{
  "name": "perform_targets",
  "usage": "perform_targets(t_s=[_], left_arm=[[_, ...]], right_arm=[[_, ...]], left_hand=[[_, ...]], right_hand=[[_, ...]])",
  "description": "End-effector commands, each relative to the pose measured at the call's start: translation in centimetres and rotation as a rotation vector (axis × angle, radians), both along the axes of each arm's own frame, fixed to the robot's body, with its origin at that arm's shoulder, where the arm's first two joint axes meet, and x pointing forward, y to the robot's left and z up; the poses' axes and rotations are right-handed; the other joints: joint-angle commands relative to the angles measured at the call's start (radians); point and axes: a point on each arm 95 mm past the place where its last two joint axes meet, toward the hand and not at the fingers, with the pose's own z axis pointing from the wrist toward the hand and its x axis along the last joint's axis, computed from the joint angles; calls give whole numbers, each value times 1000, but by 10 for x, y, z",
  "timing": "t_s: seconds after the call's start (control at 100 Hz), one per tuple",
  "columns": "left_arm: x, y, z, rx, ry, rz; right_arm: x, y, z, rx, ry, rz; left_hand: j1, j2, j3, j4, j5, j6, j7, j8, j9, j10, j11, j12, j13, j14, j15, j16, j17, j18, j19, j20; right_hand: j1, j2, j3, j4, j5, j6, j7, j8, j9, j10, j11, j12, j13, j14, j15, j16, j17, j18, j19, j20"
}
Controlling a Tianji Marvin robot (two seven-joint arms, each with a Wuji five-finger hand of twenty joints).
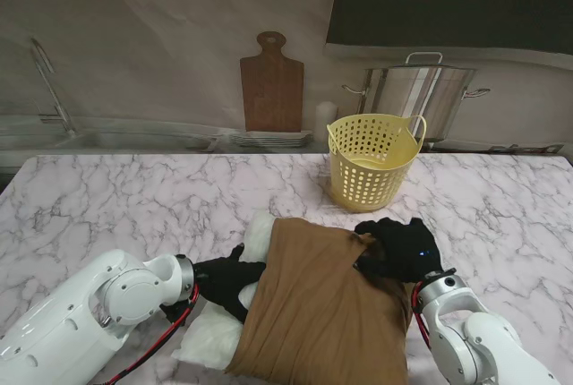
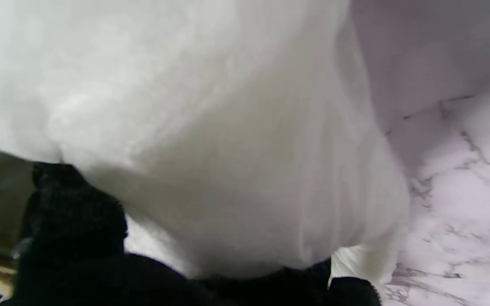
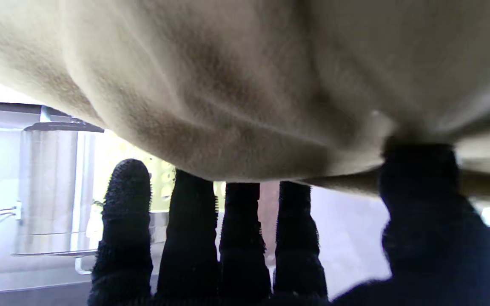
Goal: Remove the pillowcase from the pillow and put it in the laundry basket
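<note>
Right hand (image 1: 398,249) first: it sits on the far right corner of the brown pillowcase (image 1: 322,309), and from the wrist view my thumb looks pressed into the fabric with a fold against it while the four fingers (image 3: 128,212) reach straight out under the cloth. I'd call that half open and opening at the pillowcase, though the fingertips are partly hidden. Left hand (image 1: 226,279) now, over on the left edge, dug in where the white pillow (image 1: 213,336) pokes out of the cover; its fingers are open against the white stuffing, so it isn't gripping the pillow itself. Progress check: white shows along the left side and at the far left corner, so the cover is partly off, but most of the pillow is inside the brown cloth by my reckoning. Nothing has reached the yellow laundry basket (image 1: 373,160), which stands just beyond my right hand, farther from me on the marble table (image 1: 116,206). Pulling apart and dropping in are left.
</note>
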Motion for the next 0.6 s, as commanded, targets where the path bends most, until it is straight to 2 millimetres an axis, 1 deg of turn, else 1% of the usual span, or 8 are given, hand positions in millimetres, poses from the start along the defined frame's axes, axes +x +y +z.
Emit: perform_targets(t_s=[0.0, 0.2, 0.38, 0.42, 0.47, 0.52, 0.56, 0.59], left_arm=[[-11, 5, -27, 59, 84, -10], [-16, 5, -37, 85, 93, -25], [-19, 6, -43, 110, 114, -40], [-19, 6, -44, 110, 116, -41], [-20, 6, -44, 114, 118, -45], [-21, 6, -45, 120, 121, -47], [-21, 7, -45, 130, 125, -50], [-21, 7, -45, 137, 126, -51]], right_arm=[[-9, -1, 0, 14, -8, -21], [-20, -23, 7, 18, 52, -193], [-12, -27, 0, 84, 172, -251], [-10, -24, -2, 83, 197, -232], [-5, -19, -5, 85, 223, -200], [-1, -13, -9, 82, 232, -168], [2, -9, -12, 77, 230, -151], [4, -7, -15, 84, 229, -144]], left_hand=[[26, 37, 25, 25, 46, 0, 38, 25, 57, -33, 37, 35, 73, -69, 64, 36, -2, -25, 1563, 8], [27, 45, 24, 24, 47, -6, 36, 29, 63, -45, 40, 39, 77, -74, 65, 41, -7, -31, 1576, 6], [24, 46, 23, 24, 43, -4, 32, 30, 68, -44, 43, 45, 83, -75, 66, 45, -5, -32, 1584, 5], [25, 47, 23, 24, 42, -6, 31, 30, 69, -47, 43, 46, 84, -76, 67, 45, -5, -33, 1585, 5], [23, 48, 23, 24, 38, -9, 28, 29, 68, -49, 43, 46, 85, -76, 67, 47, -5, -34, 1586, 5], [23, 49, 23, 24, 36, -11, 26, 28, 68, -49, 43, 47, 84, -77, 67, 47, -8, -34, 1585, 4], [25, 48, 24, 24, 37, -12, 26, 27, 70, -52, 44, 48, 84, -77, 66, 48, -7, -35, 1586, 3], [26, 48, 24, 24, 36, -12, 26, 27, 69, -52, 44, 49, 85, -78, 67, 48, -7, -35, 1586, 3]], right_hand=[[-37, 82, -48, 46, 36, 58, -33, -40, -35, 55, -51, -32, -31, 5, -35, -25, -30, 17, -15, -14], [-276, 149, -68, 22, -130, 211, -281, -196, -177, 174, -268, -238, -135, 87, -194, -110, -90, 48, -73, -30], [-331, 67, -3, 3, -343, 197, -477, -212, -373, 198, -382, -343, -156, 164, -254, -153, -88, 110, -98, -15], [-285, 16, 13, 6, -339, 170, -479, -211, -379, 186, -391, -348, -138, 165, -249, -153, -71, 114, -94, -13], [-169, -56, 9, 9, -322, 115, -400, -112, -354, 142, -365, -337, -92, 149, -223, -148, -40, 103, -78, 3], [57, -83, -69, 35, -267, 52, -266, -55, -290, 99, -273, -293, -6, 104, -157, -109, 9, 76, -32, 25], [250, -61, -120, 62, -152, -21, -140, -36, -117, 31, -145, -232, 106, 47, -66, -59, 64, 39, 18, 33], [326, -61, -24, 69, -63, -57, -60, -22, 36, -3, -60, -182, 192, 13, 11, -24, 107, 21, 55, 31]])
